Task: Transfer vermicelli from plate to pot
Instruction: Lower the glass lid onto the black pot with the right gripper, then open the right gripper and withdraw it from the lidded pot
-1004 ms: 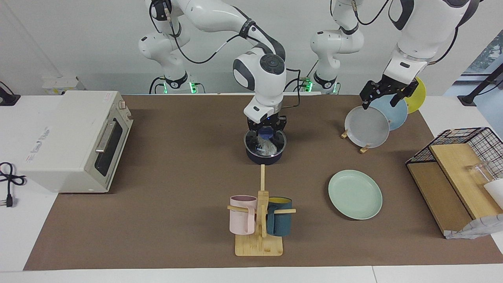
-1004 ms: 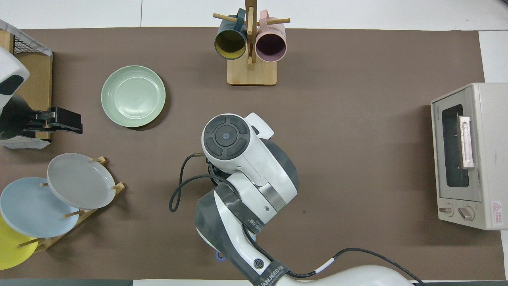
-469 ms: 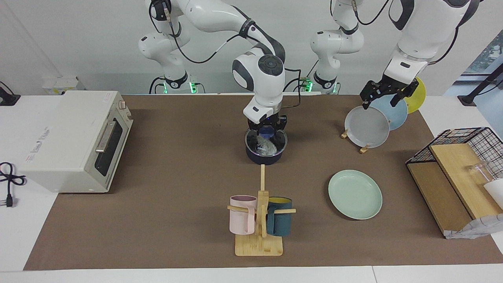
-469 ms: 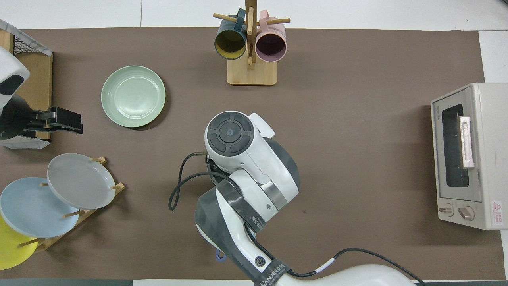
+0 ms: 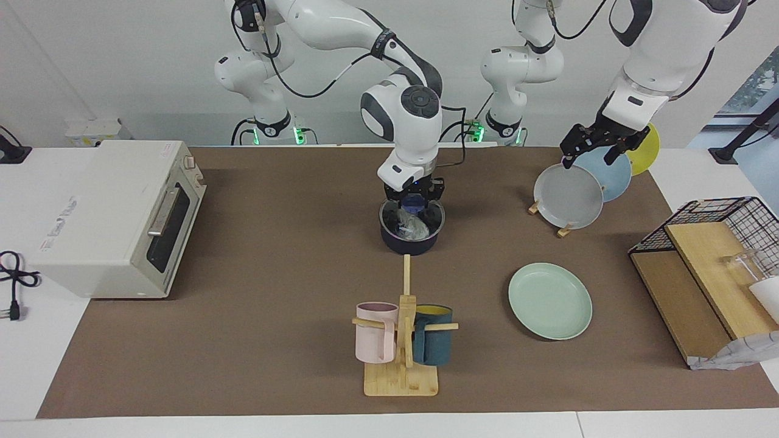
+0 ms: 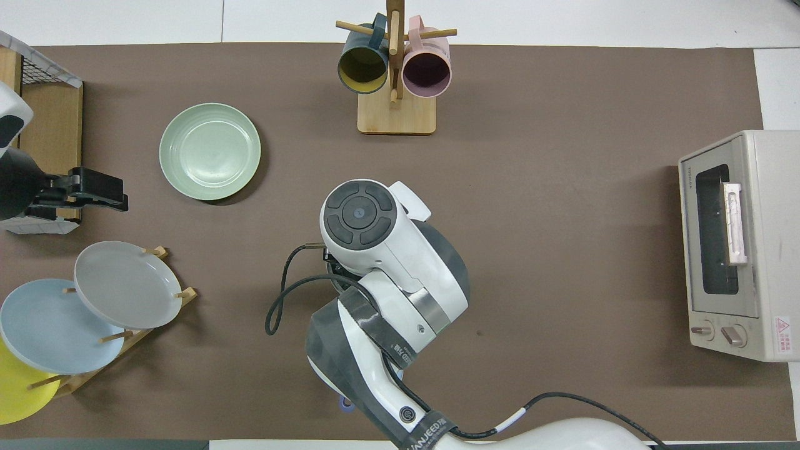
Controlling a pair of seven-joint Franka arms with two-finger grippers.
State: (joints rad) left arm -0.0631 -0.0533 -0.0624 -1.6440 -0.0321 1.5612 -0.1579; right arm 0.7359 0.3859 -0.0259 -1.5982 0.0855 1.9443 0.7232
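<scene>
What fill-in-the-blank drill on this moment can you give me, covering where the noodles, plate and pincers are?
1. The vermicelli lies in the ____.
2. The green plate is ____.
3. The right pincer is over the ____.
4. The left pincer hangs over the rack of ____.

Missing words: pot; empty; pot; plates

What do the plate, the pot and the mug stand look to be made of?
Plate: glossy, evenly pale green, some glare; probably plastic or a fibre composite, possibly glazed ceramic.
Pot: dark blue outside with a shiny rim; probably coated or enamelled metal.
Mug stand: pale, unpainted yellowish wood, perhaps bamboo.
</scene>
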